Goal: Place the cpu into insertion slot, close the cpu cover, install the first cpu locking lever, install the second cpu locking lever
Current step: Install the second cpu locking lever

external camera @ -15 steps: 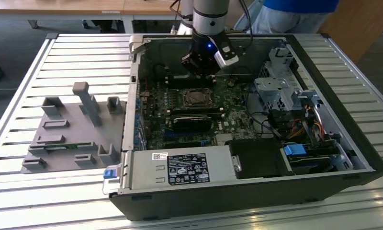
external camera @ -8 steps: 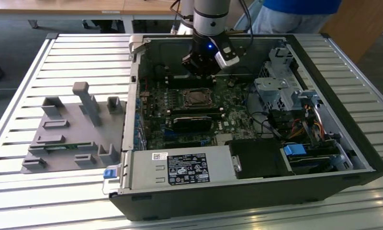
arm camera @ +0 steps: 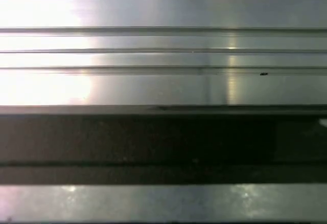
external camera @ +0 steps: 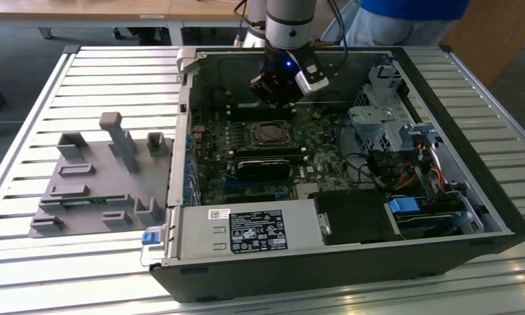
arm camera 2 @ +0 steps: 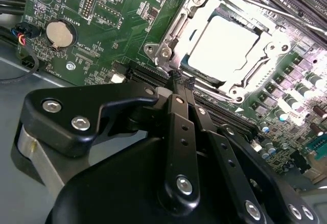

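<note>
In the second wrist view the cpu (arm camera 2: 222,47) lies flat in the insertion slot (arm camera 2: 172,32) on the green board, its pale face showing through the window of the cpu cover (arm camera 2: 271,47), which lies down over it. A thin wire lever (arm camera 2: 240,0) runs along the socket's far side. My gripper (arm camera 2: 182,79) is shut with nothing between its black fingers, and its tips hover just off the socket's near corner. In the exterior view the gripper (external camera: 275,100) hangs inside the open computer case, just behind the insertion slot (external camera: 270,133).
The case walls (external camera: 186,118) surround the board. A power supply (external camera: 245,230) fills the front and a drive cage (external camera: 385,125) the exterior view's right. A grey fixture block (external camera: 105,177) stands on the slatted table. A person in blue (external camera: 403,16) stands behind. A coin battery (arm camera 2: 60,33) sits near the socket.
</note>
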